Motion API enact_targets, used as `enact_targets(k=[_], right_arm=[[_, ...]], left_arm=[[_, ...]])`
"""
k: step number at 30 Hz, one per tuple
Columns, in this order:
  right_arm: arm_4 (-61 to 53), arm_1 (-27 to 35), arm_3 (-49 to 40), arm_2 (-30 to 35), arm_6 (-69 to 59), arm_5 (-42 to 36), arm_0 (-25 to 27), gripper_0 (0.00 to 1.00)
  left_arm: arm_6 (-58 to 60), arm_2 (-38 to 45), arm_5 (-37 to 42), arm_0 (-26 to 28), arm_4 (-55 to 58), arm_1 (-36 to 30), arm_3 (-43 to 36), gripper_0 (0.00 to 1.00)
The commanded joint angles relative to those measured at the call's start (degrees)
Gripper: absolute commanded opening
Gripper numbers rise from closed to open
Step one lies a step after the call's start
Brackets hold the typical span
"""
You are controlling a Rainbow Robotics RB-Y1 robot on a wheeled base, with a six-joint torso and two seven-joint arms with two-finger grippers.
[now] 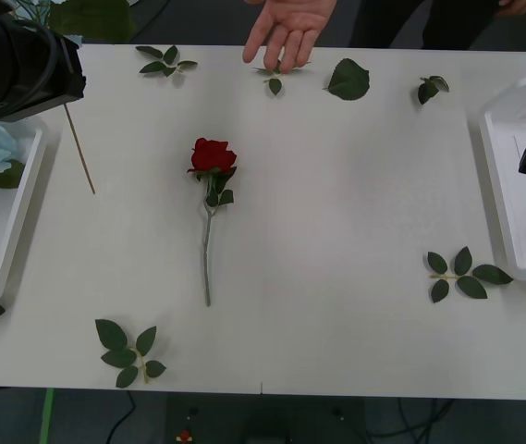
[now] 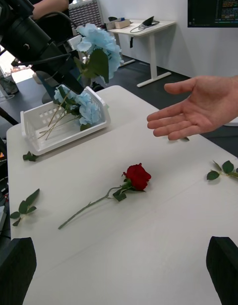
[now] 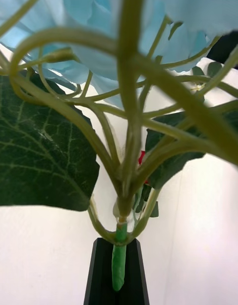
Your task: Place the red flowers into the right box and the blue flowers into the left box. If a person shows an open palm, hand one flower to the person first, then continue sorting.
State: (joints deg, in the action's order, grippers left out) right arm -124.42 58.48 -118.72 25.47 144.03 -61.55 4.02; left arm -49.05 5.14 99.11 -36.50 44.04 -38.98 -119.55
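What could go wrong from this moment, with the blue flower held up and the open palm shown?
1. The left end effector pinches the blue hydrangea high on its stem; the heavy head could swing or slip.
2. A person's open palm waits above the far table edge; dropping the hydrangea into the left box first would skip the handover.
3. The red rose lies between; a low reach could sweep it.

I see one red rose (image 1: 213, 155) lying flat mid-table with its stem toward me, a fluffy blue flower (image 2: 99, 45) held up over the left white box (image 2: 64, 131), more blue flowers (image 2: 84, 107) inside it, and the right white box (image 1: 521, 185).
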Motion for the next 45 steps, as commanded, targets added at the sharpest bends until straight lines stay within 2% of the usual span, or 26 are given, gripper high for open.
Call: enact_targets(k=[1,5,10,11,15,25,29,34,37,45], right_arm=[[-0.9,2.4,-1.4,-0.2,1.2,-0.2,0.7,1.00],[-0.9,2.4,-1.4,-0.2,1.2,-0.2,0.7,1.00],[-0.8,2.4,-1.4,-0.2,1.1,-0.2,0.7,1.00],[-0.9,2.4,-1.4,-0.2,1.2,-0.2,0.7,1.00],[-0.9,2.4,-1.4,-0.2,1.0,-0.1,0.7,1.00],[-0.9,2.5,-1.4,-0.2,1.0,0.0,0.7,1.00],[-0.9,2.4,-1.4,-0.2,0.9,0.1,0.7,1.00],[-1.0,2.4,-1.4,-0.2,0.9,0.2,0.7,1.00],[-0.9,2.4,-1.4,-0.2,0.9,0.2,0.7,1.00],[-1.0,2.4,-1.4,-0.2,1.1,0.2,0.7,1.00]], left_arm=[[-3.6,2.2,-1.6,-5.0,0.2,-2.7,-1.3,0.00],[-4.3,2.1,-11.5,-5.8,0.3,-2.7,0.7,0.00],[-5.8,-1.7,-32.7,-6.8,0.7,-2.7,7.5,0.00],[-6.2,-3.8,-38.5,-8.1,0.5,-2.7,10.6,0.00],[-7.1,-9.0,-47.9,-12.8,-0.9,-2.4,18.3,0.00],[-9.3,-12.2,-51.7,-24.7,-13.5,4.8,36.5,0.00],[-12.5,-12.2,-59.2,-27.2,-18.8,8.0,44.6,0.00],[-18.9,-12.1,-70.9,-29.0,-18.9,10.8,55.3,0.00],[-21.5,-12.2,-73.6,-29.3,-18.6,11.4,58.1,0.00],[-22.0,-12.2,-73.6,-29.3,-17.9,11.6,58.1,0.00]])
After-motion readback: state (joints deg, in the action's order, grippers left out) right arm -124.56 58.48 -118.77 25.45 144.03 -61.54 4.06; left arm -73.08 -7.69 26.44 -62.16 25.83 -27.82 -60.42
